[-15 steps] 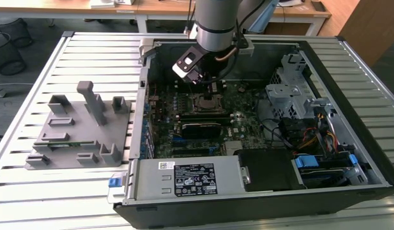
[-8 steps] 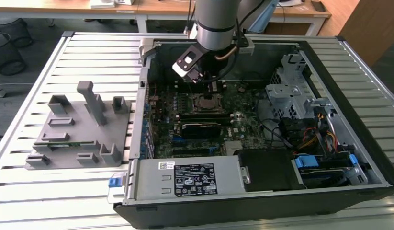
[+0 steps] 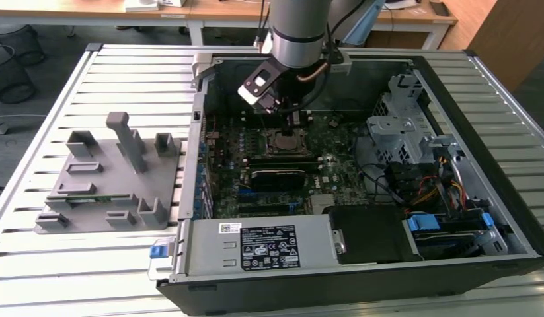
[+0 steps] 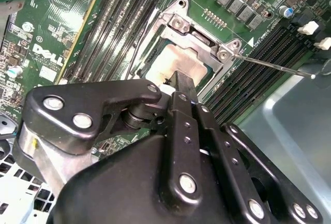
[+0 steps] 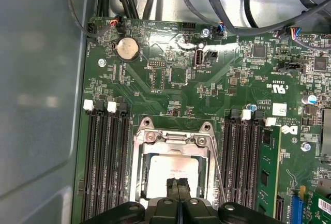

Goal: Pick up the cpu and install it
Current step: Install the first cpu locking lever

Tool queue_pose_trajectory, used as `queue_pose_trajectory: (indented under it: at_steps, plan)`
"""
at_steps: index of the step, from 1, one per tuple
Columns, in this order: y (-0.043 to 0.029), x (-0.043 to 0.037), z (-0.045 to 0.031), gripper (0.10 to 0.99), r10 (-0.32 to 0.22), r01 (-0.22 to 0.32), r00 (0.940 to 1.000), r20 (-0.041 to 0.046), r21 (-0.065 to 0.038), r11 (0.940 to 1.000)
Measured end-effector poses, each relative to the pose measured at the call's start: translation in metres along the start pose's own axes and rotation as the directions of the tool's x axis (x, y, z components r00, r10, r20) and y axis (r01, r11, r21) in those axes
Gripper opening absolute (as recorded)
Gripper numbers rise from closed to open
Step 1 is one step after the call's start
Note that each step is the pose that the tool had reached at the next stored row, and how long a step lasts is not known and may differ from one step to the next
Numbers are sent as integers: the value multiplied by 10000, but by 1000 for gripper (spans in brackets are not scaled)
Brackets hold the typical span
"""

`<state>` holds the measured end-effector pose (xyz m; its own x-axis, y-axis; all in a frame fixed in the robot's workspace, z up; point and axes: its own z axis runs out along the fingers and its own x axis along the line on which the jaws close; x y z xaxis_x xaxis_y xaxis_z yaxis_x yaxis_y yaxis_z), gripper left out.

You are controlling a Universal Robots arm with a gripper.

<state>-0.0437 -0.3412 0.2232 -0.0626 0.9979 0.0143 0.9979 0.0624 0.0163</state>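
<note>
The cpu (image 5: 170, 168), a flat silvery square, lies level inside the metal-framed socket (image 5: 173, 137) on the green motherboard; it also shows in the second wrist view (image 4: 168, 61) and in the exterior view (image 3: 287, 140). My gripper (image 5: 178, 183) hangs straight above it inside the open computer case, with its two black fingers pressed together and nothing between them. The fingertips (image 4: 183, 79) sit over the cpu's edge, and I cannot tell whether they touch it. In the exterior view the gripper (image 3: 295, 123) is just above the socket.
A thin socket lever (image 4: 274, 66) sticks out beside the socket. Black memory slots (image 5: 106, 162) flank it on both sides. The case holds a power supply (image 3: 263, 247), a drive cage (image 3: 404, 125) and cables (image 3: 430, 191). A grey fixture block (image 3: 113, 178) stands at the exterior view's left.
</note>
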Motion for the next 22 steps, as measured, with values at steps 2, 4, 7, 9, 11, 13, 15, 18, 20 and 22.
queue_pose_trajectory:
  at_steps: [2,4,7,9,11,13,15,18,20,22]
  plan:
    - [0,0,-6,106,0,0,10000,0,0,10000]
    - [0,0,-10,106,0,0,10000,0,0,10000]
    - [0,0,-21,106,0,0,10000,0,0,10000]
    - [0,0,-27,106,0,0,10000,0,0,10000]
    - [0,0,-34,106,0,0,10000,1,0,10000]
    - [1,1,-42,106,0,0,10000,1,1,10000]
    - [1,1,-52,106,0,0,10000,0,0,10000]
    - [1,1,-67,106,0,0,10000,1,1,10000]
    - [1,1,-79,106,0,0,10000,1,0,10000]
    - [1,1,-89,106,0,0,10000,1,1,10000]
